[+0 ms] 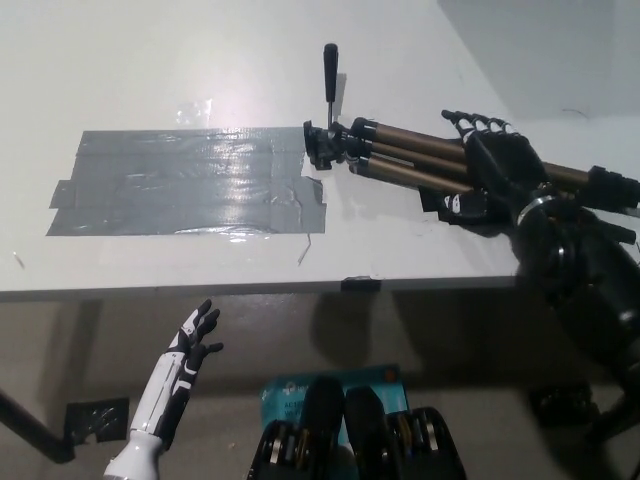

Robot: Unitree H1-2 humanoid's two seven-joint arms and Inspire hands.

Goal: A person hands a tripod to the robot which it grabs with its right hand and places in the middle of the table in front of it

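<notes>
We are resting the tripod [420, 160] flat on the bench [150, 60], its head touching the right edge of the grey tape patch [190, 180], likely marking the middle. Our right robot hand [490, 165] is lying over the legs, fingers spread across them; whether it is gripping, we cannot tell. Our left robot hand [190, 345] is hanging wide and empty below the near edge.

We see a smooth matt white surface [150, 60], glossy wrinkled grey tape [190, 180] on it, and the tripod [400, 160] with brownish metallic legs and black matt head
</notes>
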